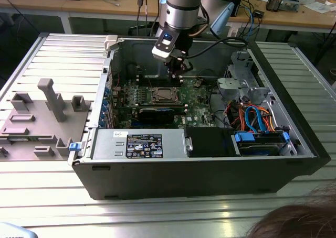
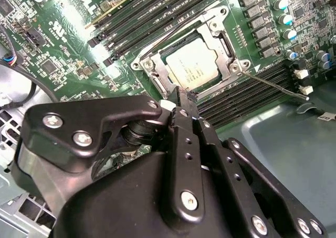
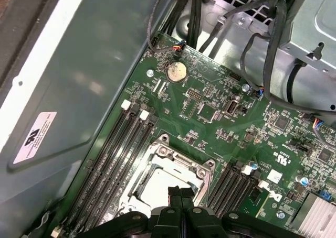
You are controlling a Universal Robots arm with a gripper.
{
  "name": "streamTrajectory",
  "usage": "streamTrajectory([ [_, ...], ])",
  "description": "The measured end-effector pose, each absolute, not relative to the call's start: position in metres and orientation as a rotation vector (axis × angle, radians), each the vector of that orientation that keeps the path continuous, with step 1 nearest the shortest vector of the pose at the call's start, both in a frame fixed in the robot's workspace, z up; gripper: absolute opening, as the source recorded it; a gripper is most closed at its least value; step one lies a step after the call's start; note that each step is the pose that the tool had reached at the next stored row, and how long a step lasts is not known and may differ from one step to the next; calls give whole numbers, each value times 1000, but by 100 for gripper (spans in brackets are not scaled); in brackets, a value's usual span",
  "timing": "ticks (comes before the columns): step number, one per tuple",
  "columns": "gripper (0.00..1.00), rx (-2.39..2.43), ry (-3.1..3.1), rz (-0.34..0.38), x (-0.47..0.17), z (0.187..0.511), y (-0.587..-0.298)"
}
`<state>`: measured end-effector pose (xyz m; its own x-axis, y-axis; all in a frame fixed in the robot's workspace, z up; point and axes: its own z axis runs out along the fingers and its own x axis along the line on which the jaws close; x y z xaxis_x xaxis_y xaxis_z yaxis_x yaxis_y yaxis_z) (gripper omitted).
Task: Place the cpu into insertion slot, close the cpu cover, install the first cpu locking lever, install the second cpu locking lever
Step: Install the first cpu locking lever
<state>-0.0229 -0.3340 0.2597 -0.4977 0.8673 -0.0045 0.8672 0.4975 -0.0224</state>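
Silvery-grey, the cpu [image 2: 191, 64] sits in the insertion slot [image 1: 156, 95] of the green motherboard [image 2: 63, 44] inside the open dark computer case [image 1: 210, 180], framed by the cpu cover [image 2: 223, 39], the gripper [image 2: 186, 95] pinched together empty at its edge, while the second wrist view catches a thin locking lever [image 2: 278, 86] sticking out sideways.
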Motion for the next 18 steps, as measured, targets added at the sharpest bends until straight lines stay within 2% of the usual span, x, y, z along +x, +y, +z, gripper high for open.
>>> streamTrajectory([
  [18,11,-1428,-2791,34,-23,260,-334],
])
